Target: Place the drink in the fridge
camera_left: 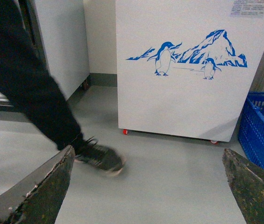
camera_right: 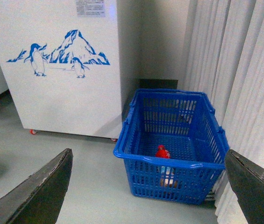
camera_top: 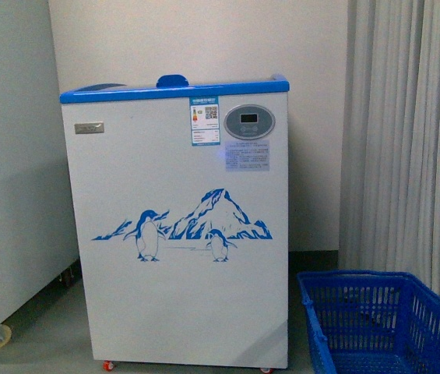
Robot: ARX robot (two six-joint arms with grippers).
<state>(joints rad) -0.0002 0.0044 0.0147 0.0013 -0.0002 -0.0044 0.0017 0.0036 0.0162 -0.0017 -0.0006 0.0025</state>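
Note:
The fridge (camera_top: pixel 181 234) is a white chest cooler with a blue top rim, a penguin-and-mountain decal and an oval grey display; its lid looks closed. It also fills the back of the left wrist view as the fridge (camera_left: pixel 188 93) and shows as the fridge (camera_right: pixel 61 84) in the right wrist view. The drink (camera_right: pixel 162 153), red-capped, lies inside the blue basket (camera_right: pixel 169 161) near its front wall. My right gripper (camera_right: pixel 148 186) is open, well short of the basket. Over bare floor, my left gripper (camera_left: pixel 146 186) is open and holds nothing.
The blue basket (camera_top: pixel 375 323) stands on the floor right of the fridge, beside grey curtains (camera_top: pixel 414 132). A person's dark leg and shoe (camera_left: pixel 96 157) cross the floor left of the fridge. A white cabinet on castors (camera_top: pixel 9 171) stands at far left.

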